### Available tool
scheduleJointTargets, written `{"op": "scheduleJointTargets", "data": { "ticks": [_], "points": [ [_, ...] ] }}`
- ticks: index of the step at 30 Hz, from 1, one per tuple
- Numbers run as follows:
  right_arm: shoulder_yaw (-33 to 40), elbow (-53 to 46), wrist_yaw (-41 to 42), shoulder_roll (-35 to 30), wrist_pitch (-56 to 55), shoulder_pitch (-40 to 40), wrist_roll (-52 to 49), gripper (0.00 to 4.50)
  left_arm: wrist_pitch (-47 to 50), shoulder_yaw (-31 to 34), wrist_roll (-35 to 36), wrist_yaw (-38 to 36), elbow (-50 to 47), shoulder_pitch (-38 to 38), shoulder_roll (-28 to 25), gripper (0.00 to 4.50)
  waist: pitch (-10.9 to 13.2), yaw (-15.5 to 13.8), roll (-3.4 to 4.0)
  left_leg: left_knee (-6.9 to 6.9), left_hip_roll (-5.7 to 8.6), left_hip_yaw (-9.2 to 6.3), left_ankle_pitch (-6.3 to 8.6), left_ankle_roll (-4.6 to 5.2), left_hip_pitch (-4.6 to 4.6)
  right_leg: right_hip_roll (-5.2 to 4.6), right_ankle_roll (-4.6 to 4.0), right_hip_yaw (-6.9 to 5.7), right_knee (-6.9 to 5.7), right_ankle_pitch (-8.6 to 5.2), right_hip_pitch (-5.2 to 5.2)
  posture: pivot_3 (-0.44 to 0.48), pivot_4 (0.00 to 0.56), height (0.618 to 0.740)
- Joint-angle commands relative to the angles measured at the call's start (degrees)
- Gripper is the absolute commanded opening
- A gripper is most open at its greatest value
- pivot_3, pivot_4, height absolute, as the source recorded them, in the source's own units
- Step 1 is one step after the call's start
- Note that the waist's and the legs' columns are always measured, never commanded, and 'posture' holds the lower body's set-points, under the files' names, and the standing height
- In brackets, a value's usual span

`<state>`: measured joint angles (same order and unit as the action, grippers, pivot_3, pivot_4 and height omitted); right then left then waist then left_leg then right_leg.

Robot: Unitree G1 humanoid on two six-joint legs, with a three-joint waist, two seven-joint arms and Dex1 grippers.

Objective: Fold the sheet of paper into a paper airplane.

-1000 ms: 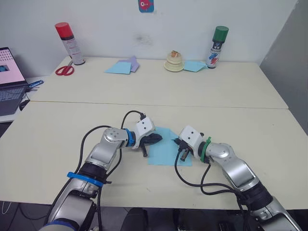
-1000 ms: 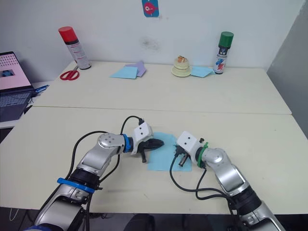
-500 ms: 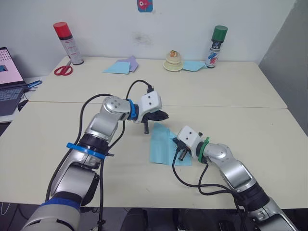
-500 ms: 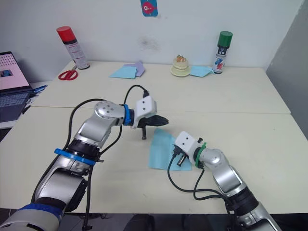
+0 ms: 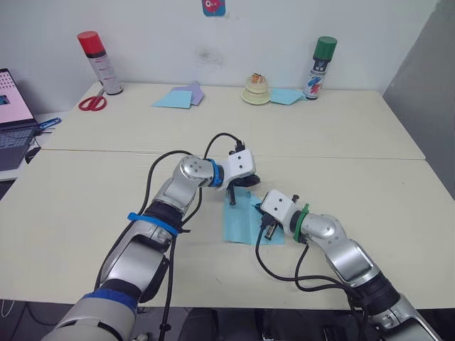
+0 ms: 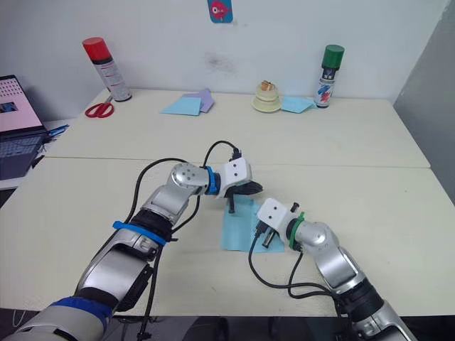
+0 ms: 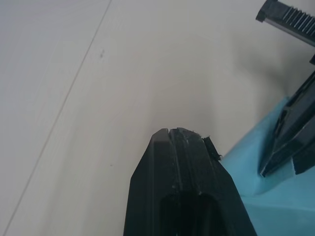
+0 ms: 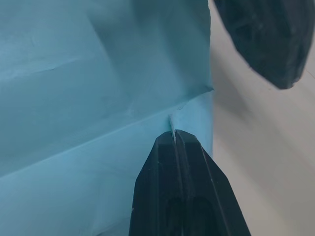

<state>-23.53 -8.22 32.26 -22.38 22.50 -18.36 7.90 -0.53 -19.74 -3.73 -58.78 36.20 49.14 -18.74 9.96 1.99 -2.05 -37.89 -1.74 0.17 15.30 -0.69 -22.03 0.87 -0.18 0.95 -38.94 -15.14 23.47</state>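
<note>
Left gripper (image 5: 249, 186) has its fingers pressed together at the upper edge of the sheet of paper (image 5: 245, 222), near the centre of the frame. Right gripper (image 8: 173, 135) is also pressed together, pinching the right edge of the sheet. The light-blue sheet lies on the table (image 5: 85, 192), creased and partly folded over. Far behind stand a red-capped can (image 5: 94, 62), scissors (image 5: 93, 104), more paper sheets (image 5: 179, 98) and a green-capped can (image 5: 319, 68).

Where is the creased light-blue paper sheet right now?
The creased light-blue paper sheet lies on the near part of the cream table, between the two tools: left tool at its far edge, right tool at its right.
</note>
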Motion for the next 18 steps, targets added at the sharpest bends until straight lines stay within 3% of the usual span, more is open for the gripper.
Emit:
{"op": "scheduleJointTargets", "data": {
  "ticks": [1,7,12,18],
  "points": [
    [-0.24,-1.49,0.14,-0.42,-1.31,1.56,0.98,0.02,-0.01,1.29,0.44,0.31,-3.39,-1.65,-0.57,0.00,0.00,-0.05,0.00,0.00,0.00,-0.01,0.00,0.00,-0.06,0.00,0.00,-0.02,0.00,0.00,0.05,0.000,0.150,0.729],
    [0.04,-2.11,-1.28,0.88,1.06,3.09,1.59,0.02,0.55,4.09,2.24,1.93,-7.41,-5.94,-1.93,0.00,0.00,-0.09,0.00,0.00,-0.02,-0.05,0.00,0.00,-0.17,-0.01,-0.02,-0.04,0.00,-0.01,0.13,0.000,0.150,0.729],
    [0.51,-1.73,-2.48,2.24,3.20,3.12,1.85,0.02,4.76,8.71,7.90,1.09,-14.55,-10.91,-2.70,0.00,0.00,-0.09,0.00,-0.02,-0.03,-0.06,0.00,0.00,-0.12,-0.03,-0.02,-0.06,-0.02,-0.01,0.11,0.000,0.150,0.729],
    [0.38,-1.94,-1.70,2.28,3.70,2.85,1.94,0.02,8.79,5.37,5.47,-2.40,-18.39,-15.93,-8.25,0.00,0.00,-0.13,0.01,0.00,-0.04,-0.06,0.00,-0.01,0.03,-0.03,-0.03,-0.05,-0.06,-0.01,0.02,0.000,0.150,0.729]
  ]
}}
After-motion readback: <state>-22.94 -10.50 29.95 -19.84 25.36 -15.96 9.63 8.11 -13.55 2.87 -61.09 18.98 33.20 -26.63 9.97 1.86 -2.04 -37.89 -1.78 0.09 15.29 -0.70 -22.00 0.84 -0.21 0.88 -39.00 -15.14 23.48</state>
